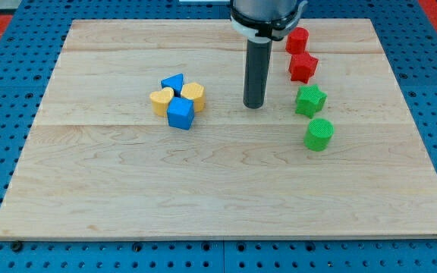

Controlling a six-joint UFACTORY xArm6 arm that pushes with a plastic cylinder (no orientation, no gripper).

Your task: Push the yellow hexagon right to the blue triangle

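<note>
The camera view showed a wooden board (226, 189) on a blue pegboard, with four blocks clustered left of centre. The blue triangle (173, 82) sat at the top of the cluster, the blue cube (180, 114) at the bottom, one yellow block (161, 99) on the view's left and another yellow block (193, 95) on the view's right; the one on the right was the hexagon. All four touched or nearly touched, so the named pair appeared already close together. Two red blocks (300, 53), a green star (309, 100) and a green cylinder (319, 134) formed a column well apart on the view's right. The arm held its rod upright, and my tip (253, 105) rested on the board between cluster and column, touching no block. The rig carried no gripper, so nothing was held.
</note>
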